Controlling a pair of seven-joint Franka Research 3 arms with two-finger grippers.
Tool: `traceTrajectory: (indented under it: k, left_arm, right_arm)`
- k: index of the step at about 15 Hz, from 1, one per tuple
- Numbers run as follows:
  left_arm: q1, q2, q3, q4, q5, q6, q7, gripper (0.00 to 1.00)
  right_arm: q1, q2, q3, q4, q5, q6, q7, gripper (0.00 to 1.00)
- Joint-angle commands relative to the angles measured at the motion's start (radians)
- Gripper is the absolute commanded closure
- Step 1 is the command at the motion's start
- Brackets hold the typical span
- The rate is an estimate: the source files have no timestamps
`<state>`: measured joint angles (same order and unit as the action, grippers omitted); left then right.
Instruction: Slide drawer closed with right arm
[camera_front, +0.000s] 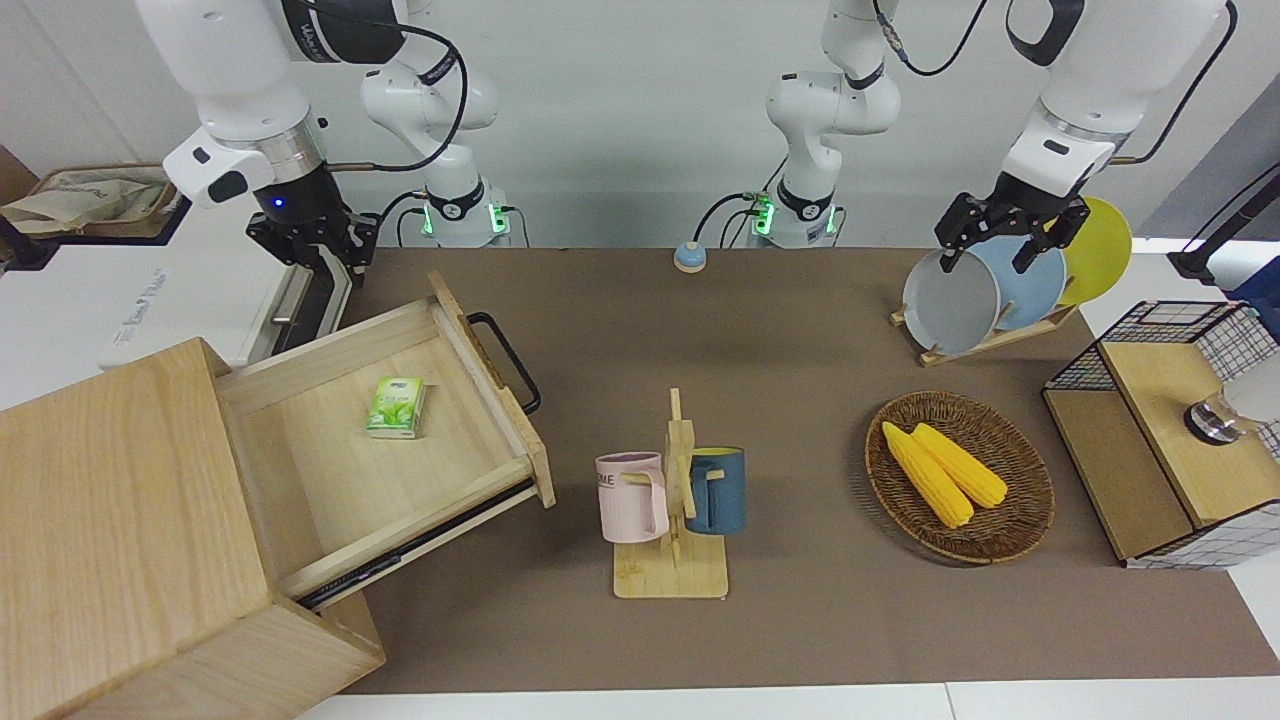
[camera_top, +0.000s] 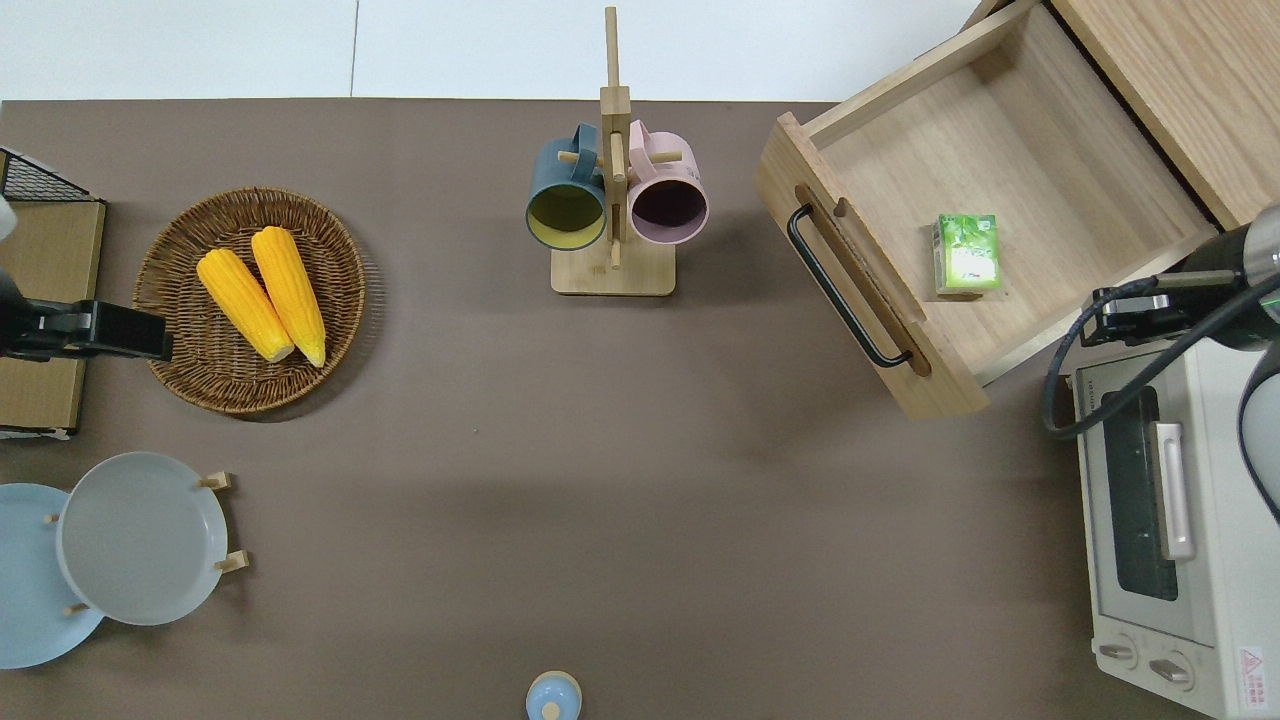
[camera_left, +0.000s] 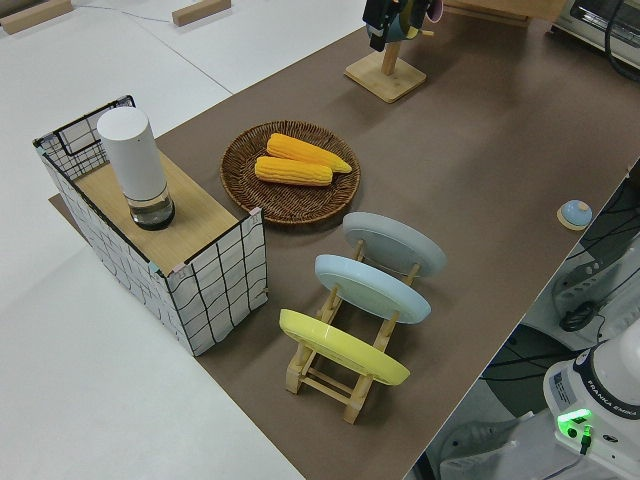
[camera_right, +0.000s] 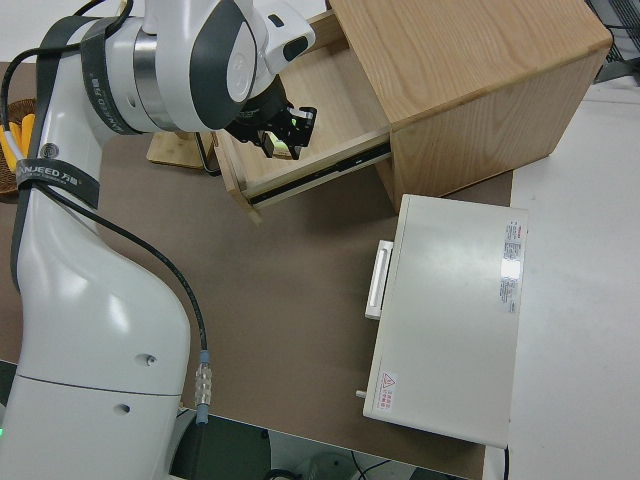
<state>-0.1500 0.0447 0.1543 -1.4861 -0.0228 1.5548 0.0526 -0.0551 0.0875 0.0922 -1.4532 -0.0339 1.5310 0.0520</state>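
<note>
Front view: the light-wood drawer (camera_front: 390, 440) stands pulled right out of its boxy cabinet (camera_front: 120, 530) at the counter's corner by the right arm's end, black loop handle (camera_front: 505, 360) unreached, so the push is not yet begun. Overhead view: the right gripper (camera_top: 1125, 315), fingers partly closed on nothing, hovers over the drawer's edge beside the smooth white toaster oven (camera_top: 1170, 520), likely lining up. The left arm is parked.

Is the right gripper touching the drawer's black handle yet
Apart. The overhead view shows the right gripper at the drawer corner near the toaster oven, with open drawer floor between it and the handle.
</note>
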Motion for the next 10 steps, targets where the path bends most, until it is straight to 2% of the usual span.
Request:
traceTrajectory:
  k: [1,7,10]
  left_arm:
    - [-0.017,0.012,0.016,0.020,0.014,0.001,0.006,0.00]
    - [-0.017,0.012,0.016,0.020,0.015,0.001,0.006,0.00]
    - [-0.017,0.012,0.016,0.020,0.014,0.001,0.006,0.00]
  right_arm:
    - [-0.006,0.012,0.006,0.022,-0.011,-0.017,0.000,1.000]
    - [-0.003,0.009,0.006,0.024,0.000,-0.020,0.000,1.000]
    - [-0.002,0.008,0.006,0.027,-0.004,-0.051,0.002,1.000]
